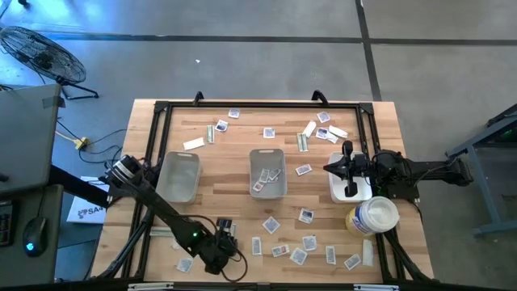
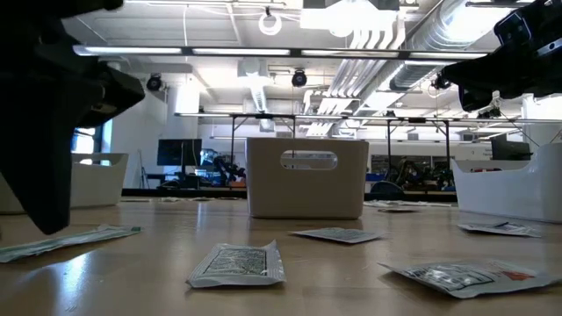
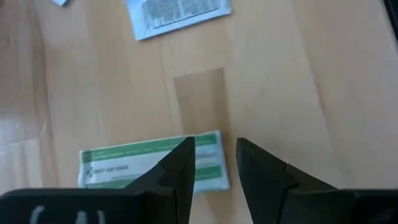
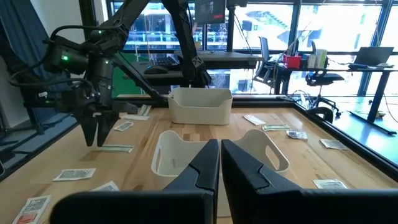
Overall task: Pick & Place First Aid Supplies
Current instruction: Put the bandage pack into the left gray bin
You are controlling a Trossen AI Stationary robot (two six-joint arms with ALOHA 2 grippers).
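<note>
The bench [image 1: 242, 162] was a pale butcher-block top inside a black frame, standing on a grey concrete floor with a floor fan [image 1: 40, 52] off its far left corner. The first aid supplies [image 1: 283, 242] lay scattered flat over the wood, most of them along the near edge and the far edge, with a few inside the middle tray [image 1: 267, 173]. A second tray [image 1: 179, 176] stood toward the left edge, and a round white tub [image 1: 371, 217] stood near the right edge. Beyond the bench the room showed ceiling ducts, strip lights, desks and office chairs (an open workshop behind glass).

The left gripper [image 3: 214, 163] hung low near the near edge, a little left of the middle, its jaws apart, over the end of a green-and-white strip packet [image 3: 149, 163] lying on the wood; whether it touched the packet could not be told. The right gripper [image 4: 220, 163] sat at the right edge above a white tray [image 4: 186, 149], jaws together and holding nothing.
</note>
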